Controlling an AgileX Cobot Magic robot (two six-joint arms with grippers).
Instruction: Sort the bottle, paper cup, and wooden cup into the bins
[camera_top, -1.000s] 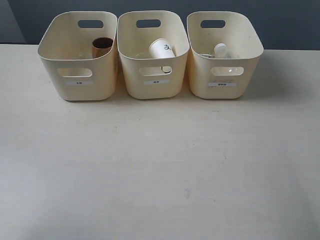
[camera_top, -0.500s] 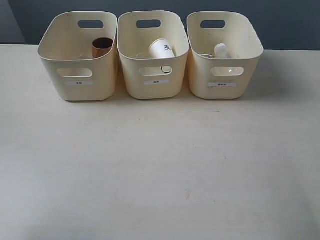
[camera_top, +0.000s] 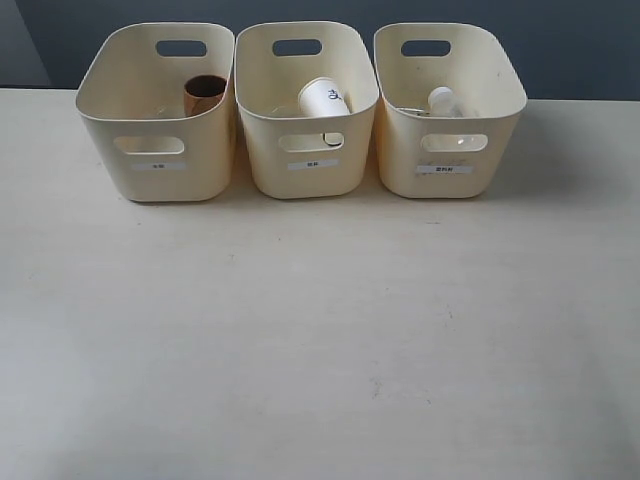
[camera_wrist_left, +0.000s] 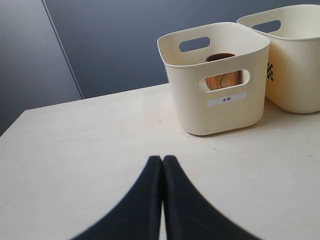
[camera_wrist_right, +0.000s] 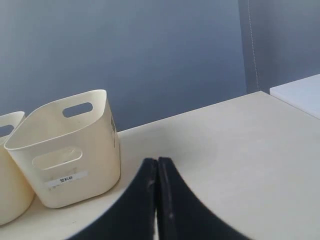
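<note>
Sorting looks finished to us: wooden cup (camera_top: 205, 94) in the left of the bins (camera_top: 155, 180), paper cup (camera_top: 323, 99) in the middle, bottle (camera_top: 443, 101) in the right. Both arms' fingers (camera_wrist_left: 162, 165) pressed together, empty; nothing left to grasp.

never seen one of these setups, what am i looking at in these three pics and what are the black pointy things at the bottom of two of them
It is a robot with two arms at a table. The wide picture comes from a camera off the arms; no arm shows in it. The other two come from cameras on each arm's wrist.

The black shapes are each arm's pincers: the left gripper and the right gripper. Both are closed, fingers pressed together, holding nothing.

Three cream bins stand in a row. The left bin holds the wooden cup, the middle bin holds the paper cup, tipped over, and the right bin holds the bottle, of which mainly the white cap shows. Each bin has a small label.
</note>
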